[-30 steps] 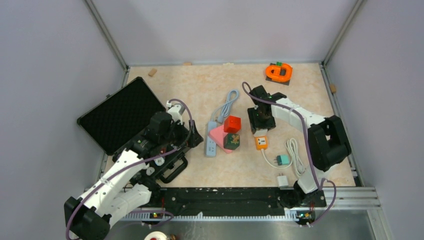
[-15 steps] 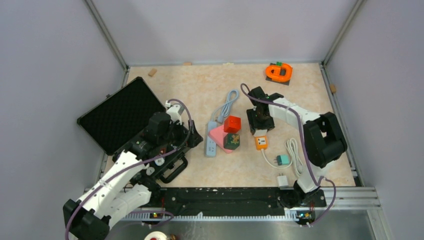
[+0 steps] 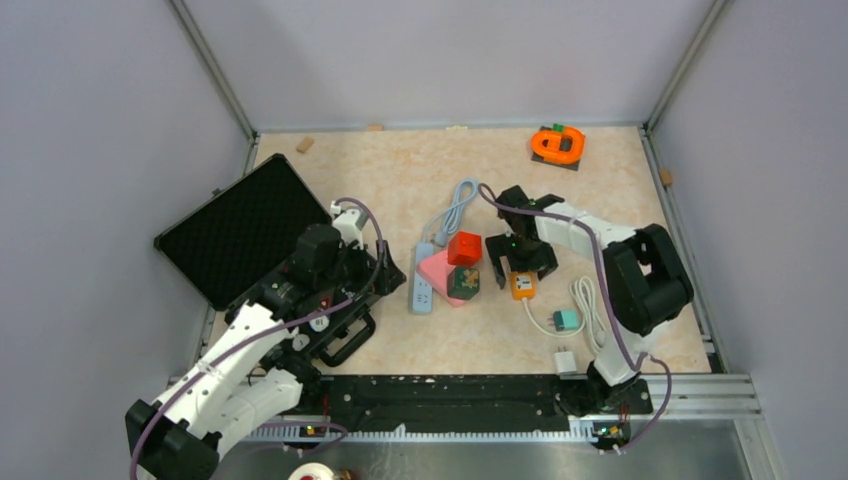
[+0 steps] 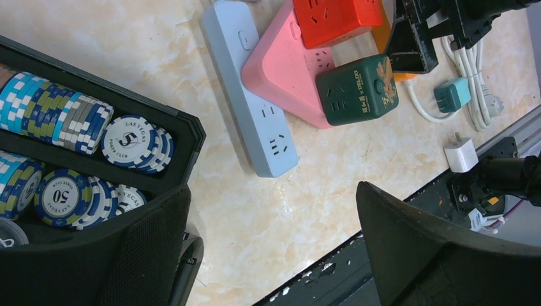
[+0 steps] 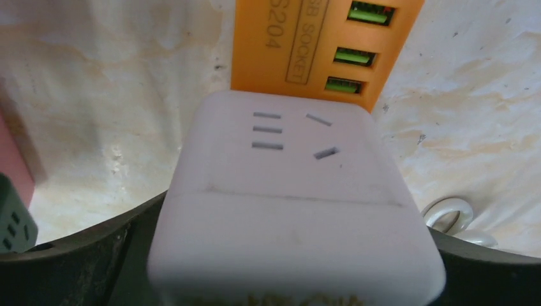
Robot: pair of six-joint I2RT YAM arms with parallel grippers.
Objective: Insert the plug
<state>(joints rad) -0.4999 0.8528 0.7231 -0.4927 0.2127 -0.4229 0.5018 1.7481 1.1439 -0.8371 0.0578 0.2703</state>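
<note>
At the near edge of the table (image 3: 400, 180), just beyond the right arm's base, we see a small white charger (image 3: 565, 360) lying by itself. A little farther in lies the teal plug (image 3: 566, 320), flat on the table beside a loose coil of white cable (image 3: 592, 312); it is to the near-right of the right gripper (image 3: 521, 268) and clearly apart from it, with nothing holding it. Next comes the orange power strip with a white socket cube (image 3: 521, 286) on it. The right gripper hangs right above it, jaws spread wide to either side of the cube and gripping nothing. In the right wrist view the white cube fills the gap between the two dark fingers, its pin slots showing. Left of that sits a cluster of sockets: a green cube (image 3: 464, 282), a pink block (image 3: 437, 268), a red cube (image 3: 464, 247) and a long pale blue power strip (image 3: 424, 280). The left gripper (image 4: 274, 204) hovers near the strip, jaws wide and empty, above the rim of an open black case (image 3: 240, 230) holding poker chips (image 4: 64, 115). At the far edge rests an orange ring-shaped object (image 3: 558, 145).
</note>
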